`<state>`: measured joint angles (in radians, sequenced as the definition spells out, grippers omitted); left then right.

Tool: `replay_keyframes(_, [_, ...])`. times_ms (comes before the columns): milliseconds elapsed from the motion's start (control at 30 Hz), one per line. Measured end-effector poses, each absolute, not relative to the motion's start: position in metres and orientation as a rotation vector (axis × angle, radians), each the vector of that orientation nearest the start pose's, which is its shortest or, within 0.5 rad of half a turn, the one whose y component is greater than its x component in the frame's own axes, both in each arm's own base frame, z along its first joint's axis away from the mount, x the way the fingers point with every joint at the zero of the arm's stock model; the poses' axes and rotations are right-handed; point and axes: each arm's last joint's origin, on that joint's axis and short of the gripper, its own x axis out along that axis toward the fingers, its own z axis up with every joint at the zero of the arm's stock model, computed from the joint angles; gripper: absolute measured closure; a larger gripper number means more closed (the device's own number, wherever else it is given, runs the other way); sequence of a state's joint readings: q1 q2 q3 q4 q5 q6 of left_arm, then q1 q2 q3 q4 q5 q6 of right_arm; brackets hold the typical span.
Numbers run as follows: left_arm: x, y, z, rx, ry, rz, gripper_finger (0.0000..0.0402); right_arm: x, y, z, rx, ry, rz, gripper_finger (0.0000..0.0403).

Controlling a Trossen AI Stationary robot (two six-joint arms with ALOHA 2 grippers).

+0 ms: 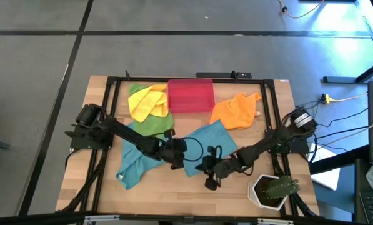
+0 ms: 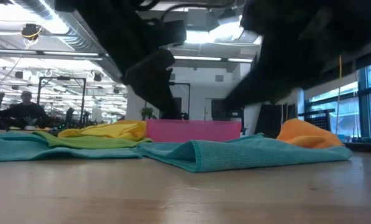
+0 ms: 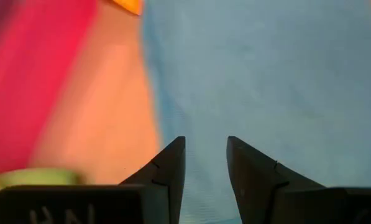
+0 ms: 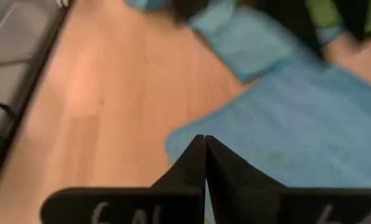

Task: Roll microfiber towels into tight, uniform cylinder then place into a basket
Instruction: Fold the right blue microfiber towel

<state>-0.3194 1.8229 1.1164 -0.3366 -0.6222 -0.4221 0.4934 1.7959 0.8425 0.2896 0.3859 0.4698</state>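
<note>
Teal towel (image 1: 208, 145) lies flat mid-counter, still unrolled; red-pink basket (image 1: 190, 95) sits at the far edge, well apart. To roll it tight I'd pinch both near corners level and keep the edge square. Left claw (image 3: 205, 163) hovers over the teal cloth, fingers partly apart, gripping nothing. Right claw (image 4: 204, 155) is at the towel's near edge, fingers pressed together, empty.

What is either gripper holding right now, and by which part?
Nothing. The left gripper hovers open over a teal towel; the right gripper is shut and empty beside its edge.
</note>
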Motion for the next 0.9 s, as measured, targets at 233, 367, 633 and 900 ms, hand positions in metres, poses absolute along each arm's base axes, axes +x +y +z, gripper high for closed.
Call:
replay_keyframes(233, [0.343, -0.096, 0.173, 0.116, 0.787, 0.544, 0.0295, 0.324, 0.147, 0.103, 0.214, 0.712, -0.028, 0.0393])
replay_keyframes(367, [0.342, -0.097, 0.172, 0.105, 0.810, 0.514, 0.0295, 0.327, 0.149, 0.095, 0.264, 0.767, 0.066, 0.0392])
replay_keyframes(633, [0.341, -0.099, 0.171, 0.107, 0.818, 0.501, 0.0295, 0.314, 0.169, 0.093, 0.308, 0.940, 0.443, 0.0393])
replay_keyframes(900, [0.341, -0.100, 0.171, 0.098, 0.825, 0.485, 0.0295, 0.299, 0.181, 0.096, 0.324, 1.049, 0.641, 0.0393])
